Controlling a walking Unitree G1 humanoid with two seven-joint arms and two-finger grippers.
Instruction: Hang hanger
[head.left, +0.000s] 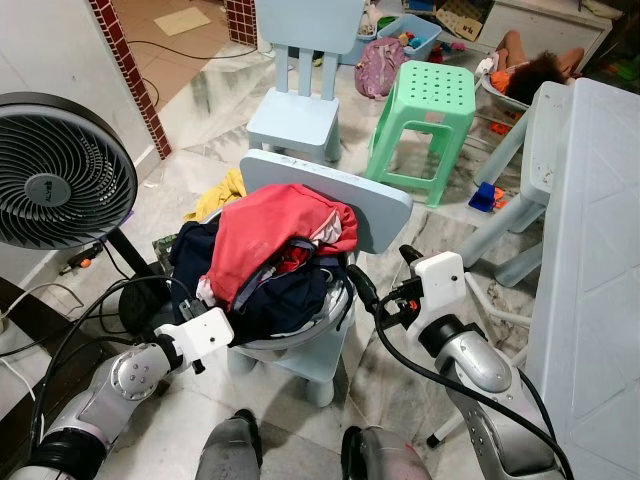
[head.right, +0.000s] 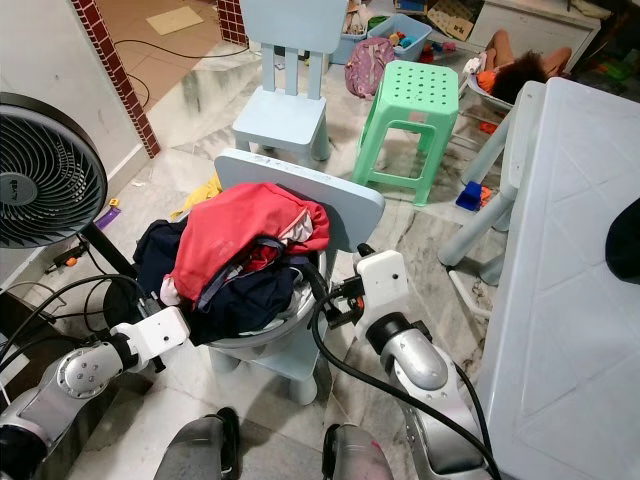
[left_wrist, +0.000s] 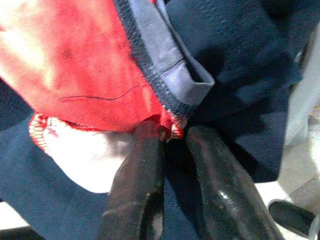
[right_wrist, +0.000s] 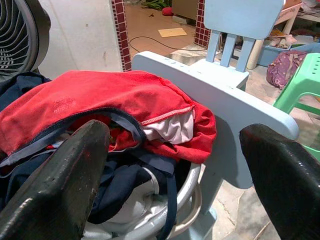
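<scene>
Red cloth: a crumpled red garment (head.left: 285, 232) tops the heap of dark clothes (head.left: 270, 285) on the pale blue plastic chair (head.left: 375, 205).
Hanger: cannot tell where or which way.
Left gripper (left_wrist: 172, 131): fingers together, pinching the red hem.
Right gripper (head.left: 385, 275): fingers wide apart beside the pile.

The red garment (head.left: 285, 228) is soft matt cloth with overlocked red stitching at its hem, edged by a ribbed navy band (left_wrist: 160, 75) — woven and slightly rough. Beneath it lies dark navy fabric (head.left: 275, 295), also matt. The pale blue chair (head.left: 340, 195) looks like smooth plastic with a dull sheen; the green stool (head.left: 425, 115) likewise. The floor (head.left: 200, 120) is glossy marbled tile. The left claw (left_wrist: 172, 137) has scuffed black fingers (left_wrist: 135, 185) — semi-gloss.
</scene>
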